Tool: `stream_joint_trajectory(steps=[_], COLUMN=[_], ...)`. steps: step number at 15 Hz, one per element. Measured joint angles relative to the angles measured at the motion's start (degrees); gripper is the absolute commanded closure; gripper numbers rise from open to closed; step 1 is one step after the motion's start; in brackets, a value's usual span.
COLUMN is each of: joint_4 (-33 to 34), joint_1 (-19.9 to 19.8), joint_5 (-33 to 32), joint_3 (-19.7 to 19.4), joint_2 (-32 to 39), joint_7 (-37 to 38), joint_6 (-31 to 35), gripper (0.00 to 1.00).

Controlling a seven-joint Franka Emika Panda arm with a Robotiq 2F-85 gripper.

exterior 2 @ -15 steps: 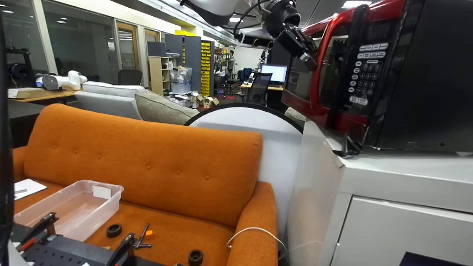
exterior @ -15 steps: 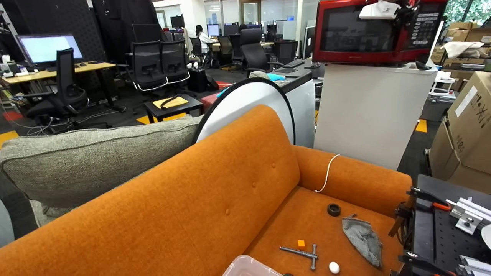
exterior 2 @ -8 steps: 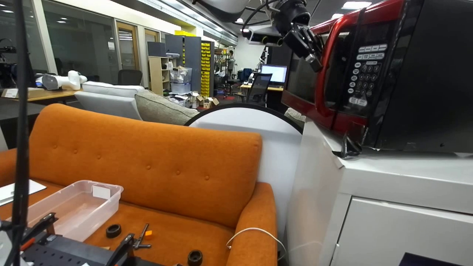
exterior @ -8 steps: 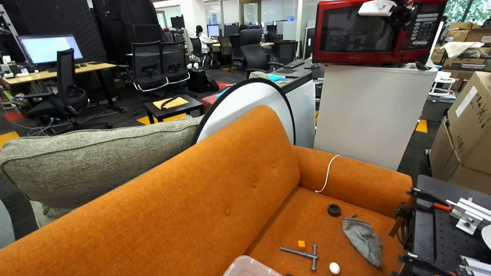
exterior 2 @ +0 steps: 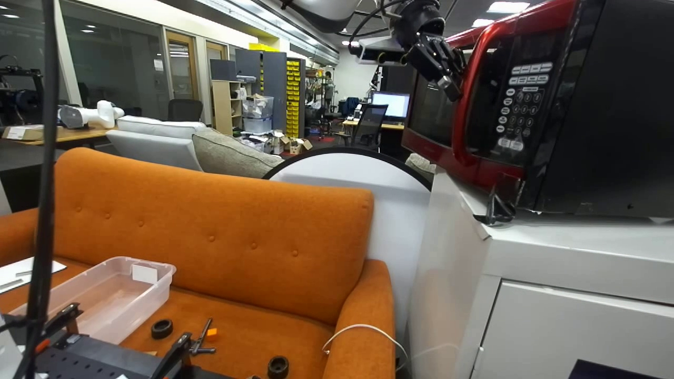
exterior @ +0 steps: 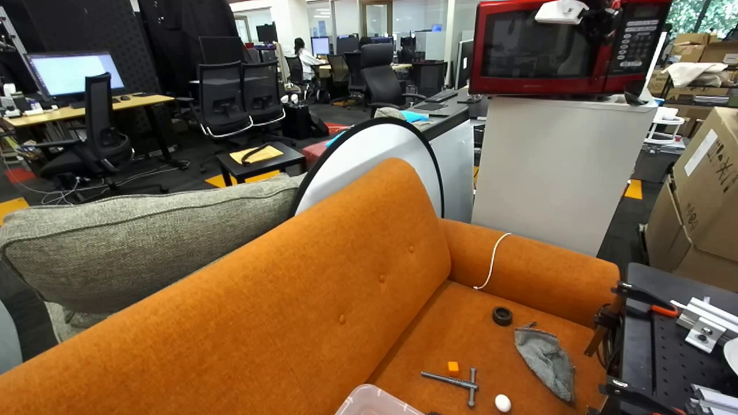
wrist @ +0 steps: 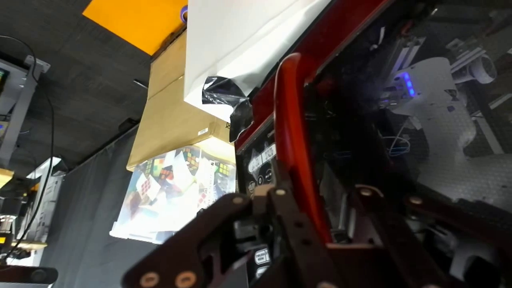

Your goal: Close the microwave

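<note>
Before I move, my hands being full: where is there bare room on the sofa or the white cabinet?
Bare: the sofa seat along the backrest, between the orange block and the armrest with the white cord. Crowded farther forward: black ring, grey cloth, egg-shaped object, metal tool. The cabinet shows only narrow margins by the microwave.

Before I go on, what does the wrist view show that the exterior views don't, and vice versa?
Only the wrist view: a clear bin holding what look like puzzle cubes, and the red handle plainly between the open fingers of the gripper.

Only outside: the plastic tray in both exterior views; the gray cloth and white egg-shaped object in an exterior view.

All share: the microwave, the white cabinet, the handle and the gripper.
</note>
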Motion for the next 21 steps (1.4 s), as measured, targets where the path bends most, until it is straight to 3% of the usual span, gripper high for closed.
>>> stream_joint_trajectory(steps=[6,14,21], joint_4=[-3.38,-12.58,-38.73], joint_1=[4.99,7.25,9.88], joint_5=[-2.92,-3.63,-2.86], joint_3=[0.34,1.04,4.88], joint_2=[-3.27,-8.32,-35.60], joint_7=[-0.91,-12.18,-26.98], joint_6=[8.18,20.27,20.52], gripper=[0.02,0.00,0.00])
